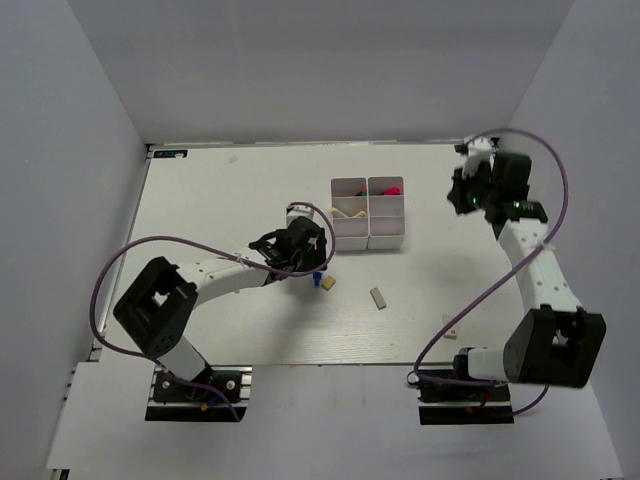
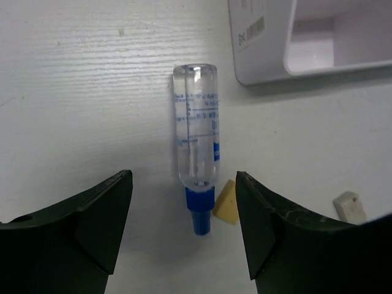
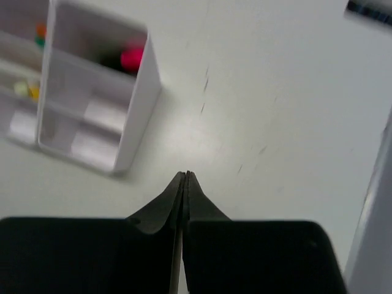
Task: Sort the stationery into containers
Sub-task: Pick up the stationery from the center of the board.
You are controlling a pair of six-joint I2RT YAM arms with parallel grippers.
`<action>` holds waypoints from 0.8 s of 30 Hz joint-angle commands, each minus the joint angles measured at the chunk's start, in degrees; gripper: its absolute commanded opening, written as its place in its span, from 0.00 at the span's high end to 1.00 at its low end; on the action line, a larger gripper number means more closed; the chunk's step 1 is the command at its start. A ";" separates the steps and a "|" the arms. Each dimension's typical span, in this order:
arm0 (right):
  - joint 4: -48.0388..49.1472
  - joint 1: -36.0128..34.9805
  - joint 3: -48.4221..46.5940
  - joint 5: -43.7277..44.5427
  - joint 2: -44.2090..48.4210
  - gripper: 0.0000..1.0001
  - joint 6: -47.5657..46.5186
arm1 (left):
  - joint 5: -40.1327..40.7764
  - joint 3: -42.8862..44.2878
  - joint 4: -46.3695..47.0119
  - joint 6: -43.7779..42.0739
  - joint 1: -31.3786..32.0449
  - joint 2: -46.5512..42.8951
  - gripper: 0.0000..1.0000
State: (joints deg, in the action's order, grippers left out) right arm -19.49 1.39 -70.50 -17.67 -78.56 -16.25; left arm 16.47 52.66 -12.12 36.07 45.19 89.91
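Clear blue-capped tube (image 2: 197, 131) flat on white woodgrain table (image 2: 73, 92) — left claw (image 2: 182, 184) spread, right claw (image 3: 185, 180) pressed together

your tube (image 2: 197, 122) is clear, glossy plastic with a blue plastic cap (image 2: 201, 215). the table (image 2: 79, 79) looks matt white with fine wood grain. the tray (image 2: 263, 58) is smooth white plastic, the fingers (image 2: 101, 223) of the left gripper (image 2: 182, 177) matt black, the tan eraser (image 2: 225, 203) dull.
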 commanded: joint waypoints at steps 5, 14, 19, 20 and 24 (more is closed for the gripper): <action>-4.95 0.81 16.79 0.97 13.70 0.95 2.36 | 7.08 9.64 -5.36 -1.71 -0.54 8.87 0.28; -5.04 1.07 20.14 -0.26 17.04 0.94 2.63 | 7.09 11.93 -4.67 -2.24 -0.54 14.15 0.30; -5.03 1.07 20.40 -2.02 16.69 0.93 2.72 | 7.09 11.94 -5.19 -1.09 -0.54 15.56 0.42; -5.12 1.16 20.58 -2.36 16.69 0.89 2.72 | 7.09 11.94 -5.19 -1.09 -0.54 15.56 0.47; -5.47 1.07 21.45 -4.21 16.69 0.65 2.01 | 8.40 9.31 -6.34 -0.48 -0.54 13.90 0.75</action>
State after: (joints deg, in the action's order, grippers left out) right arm -25.56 2.24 -49.91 -19.49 -62.43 -13.85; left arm 23.22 63.02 -16.80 35.09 44.80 105.75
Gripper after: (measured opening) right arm 0.323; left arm 0.452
